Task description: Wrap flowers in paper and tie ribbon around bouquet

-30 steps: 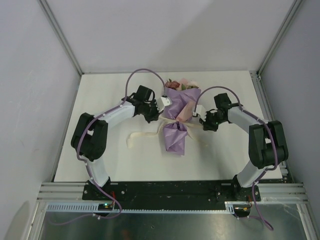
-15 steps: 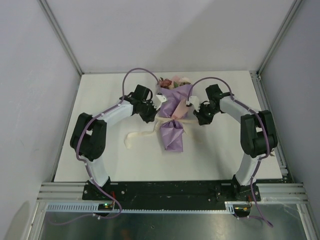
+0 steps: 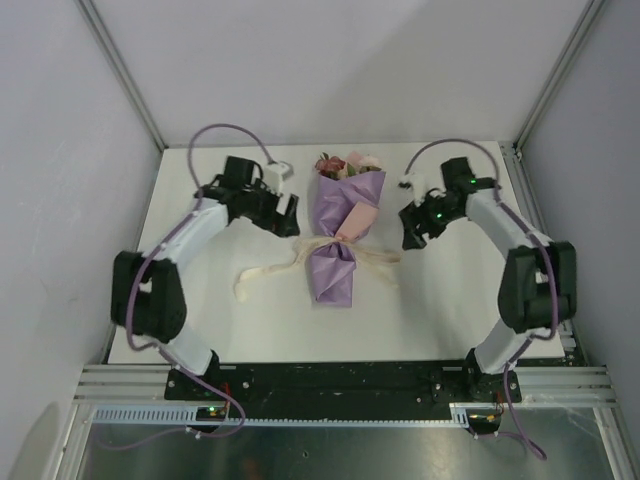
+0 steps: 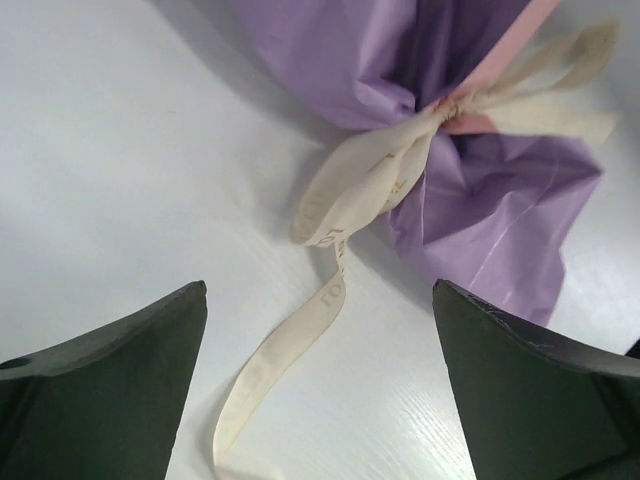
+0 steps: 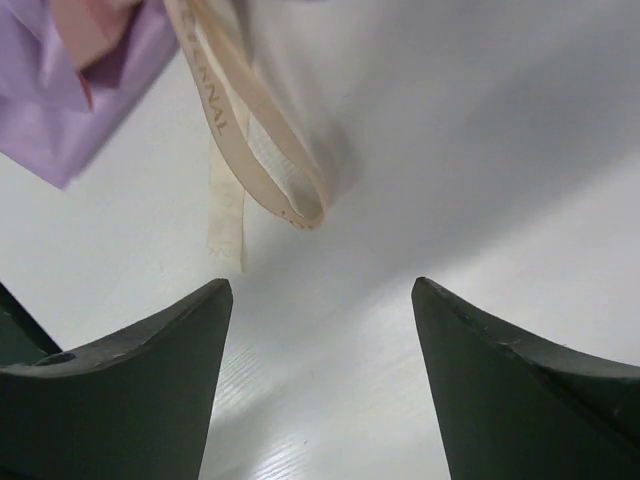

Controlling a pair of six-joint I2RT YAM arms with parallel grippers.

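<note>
The bouquet [image 3: 338,235] lies on the white table, a lilac paper [image 4: 500,200] cone with a pink flap. The flowers [image 3: 343,165], pink and dark red, point away from the arm bases. The cream ribbon [image 3: 335,246] is tied round its pinched waist. One ribbon tail [image 4: 290,355] trails left and a ribbon loop [image 5: 262,115] lies to the right. My left gripper [image 3: 288,215] [image 4: 320,288] stands open to the left of the bouquet, apart from it. My right gripper [image 3: 410,232] [image 5: 322,282] stands open to the right. Nothing is between the fingers of either.
The white table [image 3: 200,320] is bounded by grey walls and a metal frame post [image 3: 515,155] at the back right. The arm bases stand on the black rail [image 3: 340,378] at the near edge.
Both grippers have opened and drawn back from the bouquet, the left one leftwards, the right one upwards. The bouquet now lies free on the table.
</note>
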